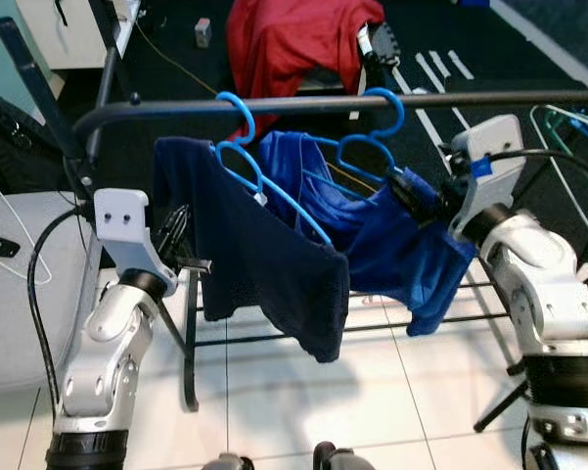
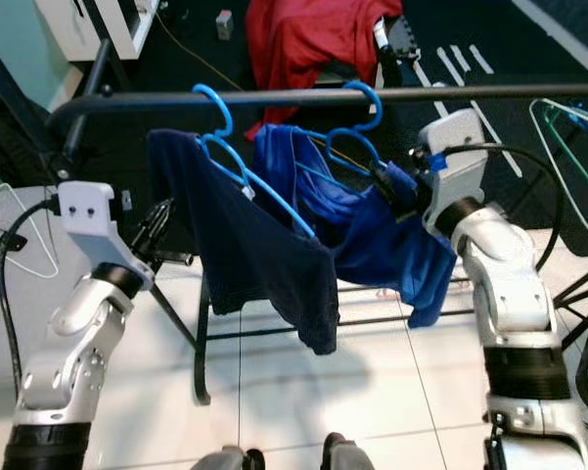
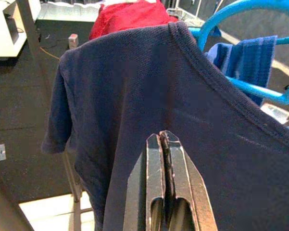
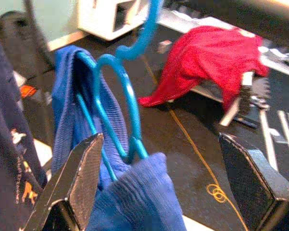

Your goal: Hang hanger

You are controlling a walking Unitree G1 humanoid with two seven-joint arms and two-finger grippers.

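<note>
A black rail [image 1: 323,102] carries two blue hangers. The left hanger [image 1: 237,122] holds a navy shirt [image 1: 245,245]; the right hanger [image 1: 382,113] holds a royal blue shirt [image 1: 391,240]. My left gripper [image 1: 176,235] is beside the navy shirt's left edge. In the left wrist view its fingers [image 3: 156,159] are pressed shut in front of the navy cloth [image 3: 134,91], with nothing seen between them. My right gripper [image 1: 411,191] is at the right hanger's shoulder. It is open wide, with the blue hanger [image 4: 127,96] and bunched blue shirt [image 4: 139,197] between its fingers [image 4: 81,178].
A red cloth [image 1: 294,44] lies draped behind the rail on the dark floor. A white wire hanger [image 1: 20,245] rests on a grey surface at the left. More hangers [image 1: 567,127] hang at the far right. The rack's lower bars [image 1: 274,338] cross above white tiles.
</note>
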